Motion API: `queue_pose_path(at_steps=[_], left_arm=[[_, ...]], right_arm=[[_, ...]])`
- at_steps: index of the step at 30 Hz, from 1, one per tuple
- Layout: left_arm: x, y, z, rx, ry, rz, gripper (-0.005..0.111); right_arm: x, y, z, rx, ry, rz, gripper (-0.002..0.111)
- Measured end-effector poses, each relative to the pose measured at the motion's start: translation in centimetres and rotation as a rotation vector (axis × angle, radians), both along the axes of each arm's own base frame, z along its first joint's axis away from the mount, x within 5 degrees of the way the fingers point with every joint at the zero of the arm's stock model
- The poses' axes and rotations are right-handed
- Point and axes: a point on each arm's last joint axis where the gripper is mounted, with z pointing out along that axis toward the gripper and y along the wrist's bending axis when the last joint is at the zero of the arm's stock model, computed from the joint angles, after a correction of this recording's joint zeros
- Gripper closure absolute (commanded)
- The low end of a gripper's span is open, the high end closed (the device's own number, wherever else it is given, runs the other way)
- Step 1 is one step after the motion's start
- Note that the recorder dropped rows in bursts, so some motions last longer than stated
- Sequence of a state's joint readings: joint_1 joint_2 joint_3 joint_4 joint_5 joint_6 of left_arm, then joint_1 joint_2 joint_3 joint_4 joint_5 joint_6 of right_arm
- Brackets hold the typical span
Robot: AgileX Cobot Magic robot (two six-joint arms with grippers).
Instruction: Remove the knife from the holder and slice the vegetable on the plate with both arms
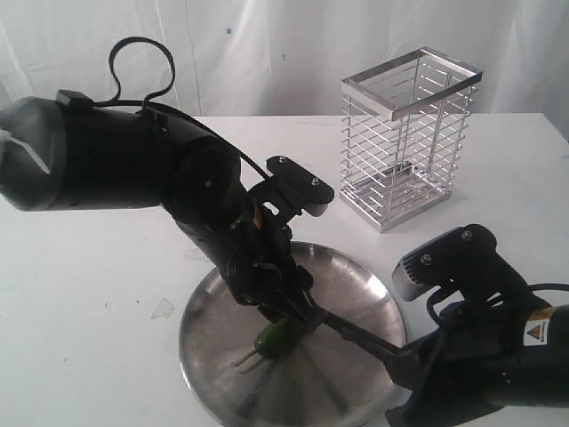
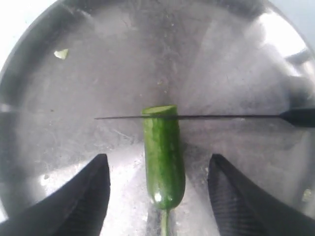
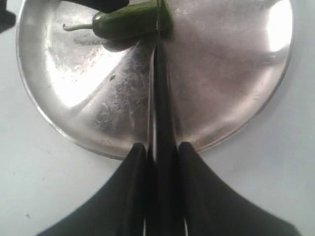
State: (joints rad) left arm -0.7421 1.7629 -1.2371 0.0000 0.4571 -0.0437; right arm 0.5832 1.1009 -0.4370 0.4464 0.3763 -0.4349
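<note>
Left wrist view shows the glossy green chilli pepper lengthwise between wide-spread jaws on the brushed silver plate, seemingly untouched by them. The slim dark knife, clamped in the right gripper, crosses its cut end.

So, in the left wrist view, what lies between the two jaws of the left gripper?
The vegetable lies between them, touching neither; bare plate shows either side, and the knife crosses its cut end.

Left arm: bulky matte black, looped black cable, visible screws | Right arm: black, silver bracket, yellow-white warning label | Fingers: black, tapered, textured
</note>
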Motion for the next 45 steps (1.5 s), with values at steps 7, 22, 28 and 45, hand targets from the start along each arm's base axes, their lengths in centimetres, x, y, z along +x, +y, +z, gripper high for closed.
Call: queue_pose_path(at_steps=[7,22,28,45], left_arm=[[0.3,0.8,0.3,0.018,0.007,0.020,0.045],[0.3,0.8,0.3,0.014,0.011,0.033,0.045],[0.4,0.8,0.4,0.002,-0.002,0.034,0.045],[0.5,0.7,0.4,-0.003,-0.008,0.034,0.045]], right_arm=[[0.1,0.2,0.1,0.002,-0.024,0.007,0.108],[0.7,0.6,-1.3,-0.038,0.022,0.004,0.108],[0.8,0.6,-1.6,-0.043,0.035,0.002,0.108],[0.3,0.4,-0.4,-0.006,-0.012,0.002,0.108]])
